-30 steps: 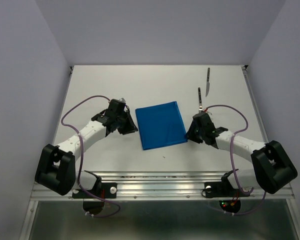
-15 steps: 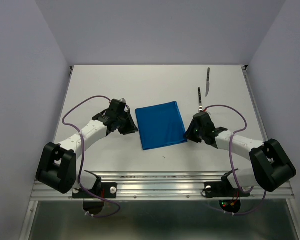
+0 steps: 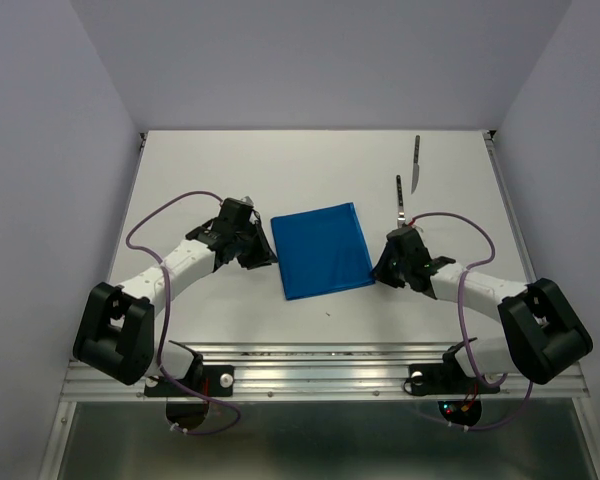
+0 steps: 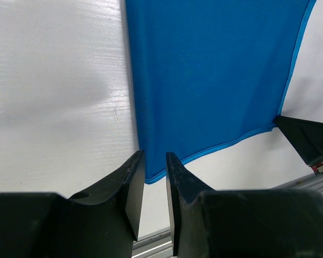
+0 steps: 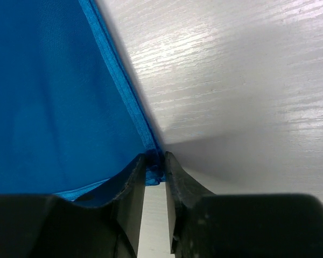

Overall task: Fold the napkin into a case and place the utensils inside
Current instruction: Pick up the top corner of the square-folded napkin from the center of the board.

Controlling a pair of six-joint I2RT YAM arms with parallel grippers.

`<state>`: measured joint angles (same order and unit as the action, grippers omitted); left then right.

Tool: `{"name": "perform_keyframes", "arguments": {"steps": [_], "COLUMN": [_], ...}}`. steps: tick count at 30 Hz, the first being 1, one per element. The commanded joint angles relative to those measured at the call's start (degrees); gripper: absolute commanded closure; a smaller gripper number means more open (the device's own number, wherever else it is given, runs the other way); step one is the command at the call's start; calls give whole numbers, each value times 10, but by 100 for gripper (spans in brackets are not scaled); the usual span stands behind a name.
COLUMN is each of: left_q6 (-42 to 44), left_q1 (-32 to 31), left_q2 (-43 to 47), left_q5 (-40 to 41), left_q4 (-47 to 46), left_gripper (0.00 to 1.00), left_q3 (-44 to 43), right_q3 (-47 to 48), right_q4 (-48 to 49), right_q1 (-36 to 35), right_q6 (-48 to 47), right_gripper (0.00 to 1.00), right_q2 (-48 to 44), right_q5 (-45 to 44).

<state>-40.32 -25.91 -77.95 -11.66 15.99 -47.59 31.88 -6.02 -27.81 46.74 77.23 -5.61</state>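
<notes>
The blue napkin [image 3: 323, 250] lies flat on the table as a folded rectangle. My left gripper [image 3: 264, 256] sits low at its left edge. In the left wrist view, the left gripper [image 4: 155, 157] has its jaws a narrow gap apart. The napkin's [image 4: 210, 75] near corner lies just past the tips, and white table shows between them. My right gripper [image 3: 380, 272] is at the napkin's near right corner. In the right wrist view, the right gripper [image 5: 155, 160] pinches the bunched hem of the napkin [image 5: 48, 107]. The two utensils lie at the back right: both have dark handles [image 3: 401, 198] and silver ends [image 3: 417, 163].
The white table [image 3: 210, 170] is walled by grey panels at the left, right and back. A metal rail [image 3: 320, 372] runs along its near edge by the arm bases. Purple cables loop off both arms.
The right gripper's jaws have narrowed onto the napkin's near right corner. Both arms have stayed almost in place, and the napkin and utensils have not moved.
</notes>
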Motion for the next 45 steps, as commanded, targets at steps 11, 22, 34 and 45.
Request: {"name": "perform_keyframes", "arguments": {"steps": [11,22,34,45], "left_q6": [10,10,10,10], "left_q1": [-6,-7,-8,-9], "left_q2": [-5,-8,-11,-11], "left_q5": [-5,-6,-7,-8], "left_q4": [-10,-13,-17,-17], "left_gripper": [66,66,66,66], "left_q3": [-3,-3,-2,-2], "right_q3": [12,16,20,20], "right_q4": [-21,-16,-8,6], "right_q1": [3,3,3,3], "right_q6": [-7,-15,-24,-20], "right_gripper": [75,77,78,78], "right_q2": [-34,-16,-7,-12], "right_q5": [-34,-21,-3,12]}}
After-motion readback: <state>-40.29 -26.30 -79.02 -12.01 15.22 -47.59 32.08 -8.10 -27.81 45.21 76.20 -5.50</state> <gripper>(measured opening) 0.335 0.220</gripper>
